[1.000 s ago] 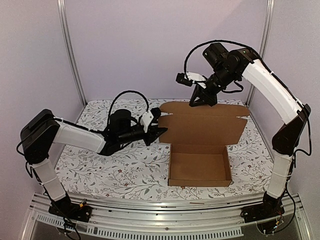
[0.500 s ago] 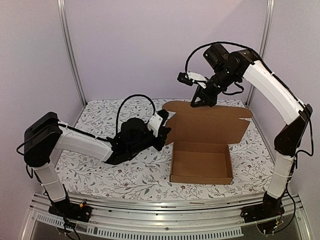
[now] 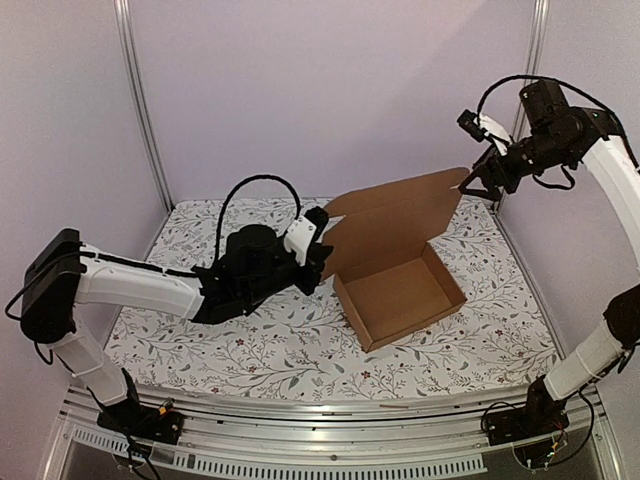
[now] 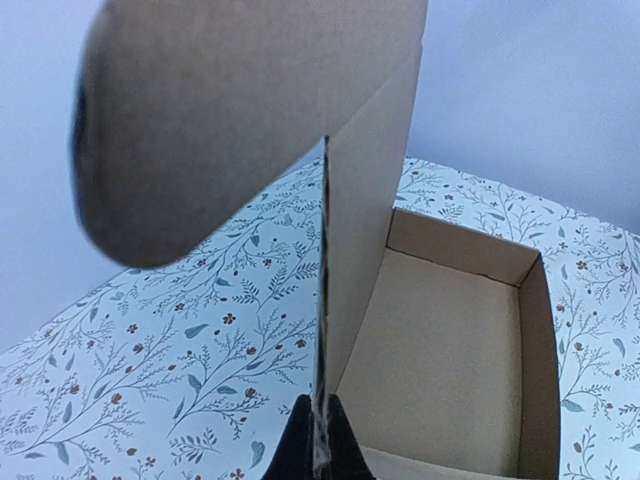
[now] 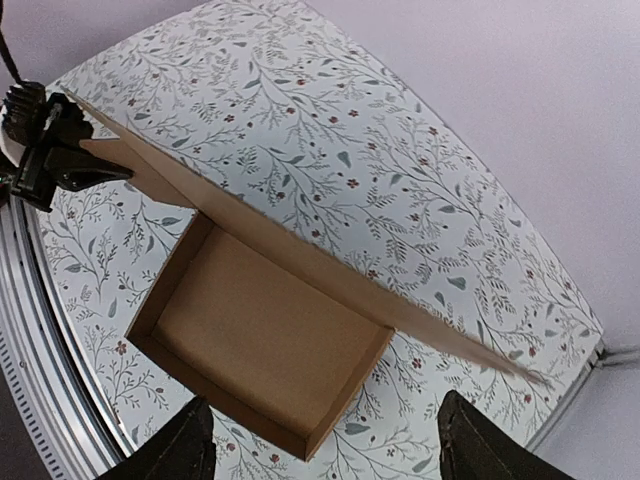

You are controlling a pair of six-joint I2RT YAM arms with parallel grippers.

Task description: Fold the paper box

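On white floral-print tablecloth [image 3: 200, 340], right of centre: shallow brown corrugated cardboard box [image 3: 400, 295], skewed, lid [image 3: 390, 220] standing up. Clamped on lid's left edge: left gripper [image 3: 324, 260]. Spread wide, grasping nothing, beside lid's upper right corner: right gripper [image 3: 478, 183].

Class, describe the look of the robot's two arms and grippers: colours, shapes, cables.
The left arm and right arm have white shells and black joints. A thin black cable loops above each wrist. The left gripper and right gripper have black fingers behind a small white block.
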